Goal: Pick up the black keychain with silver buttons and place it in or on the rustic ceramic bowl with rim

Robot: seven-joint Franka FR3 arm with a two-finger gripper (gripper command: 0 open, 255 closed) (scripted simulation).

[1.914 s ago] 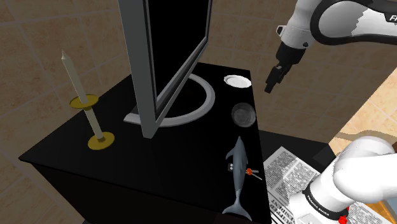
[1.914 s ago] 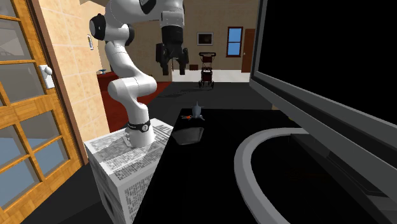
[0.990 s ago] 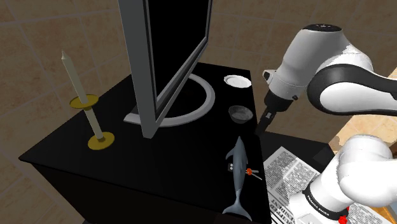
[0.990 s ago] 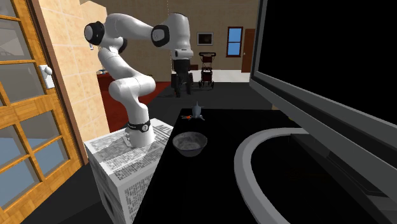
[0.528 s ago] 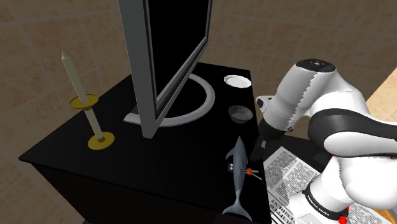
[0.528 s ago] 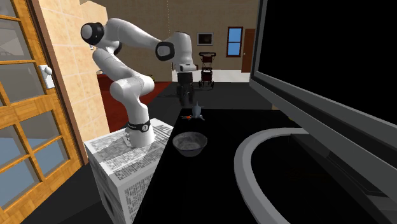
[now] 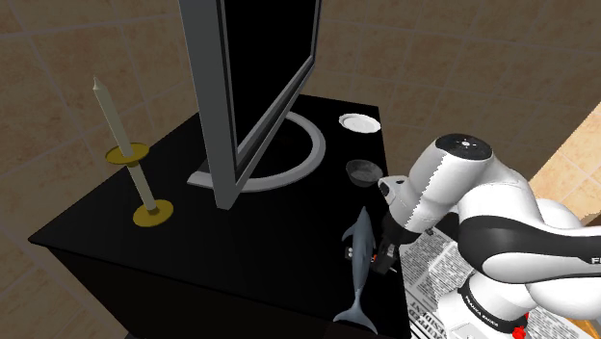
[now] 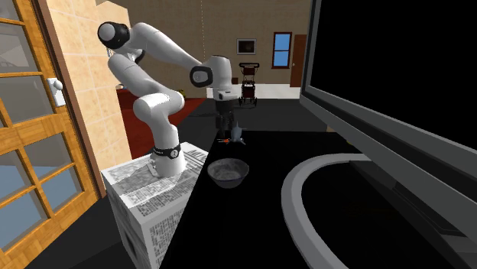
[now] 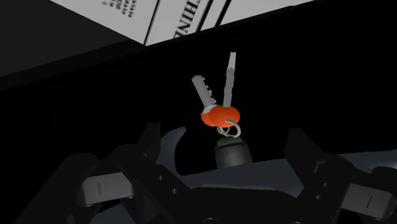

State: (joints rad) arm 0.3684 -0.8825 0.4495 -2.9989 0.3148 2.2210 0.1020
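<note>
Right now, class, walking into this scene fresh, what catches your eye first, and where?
The big dark monitor dominates the black table. The white arm bends low over the table's edge, its open gripper straddling a keychain with an orange tag and two silver keys, next to a grey dolphin figure.

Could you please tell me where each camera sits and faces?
Shoulder view: beside the stand, looking down over the black table; arm and end effector show.
Second exterior view: low beside the monitor, facing the whole arm.
Wrist view: on the wrist, facing the keychain; open fingers show.
Both exterior views share the bowl.
</note>
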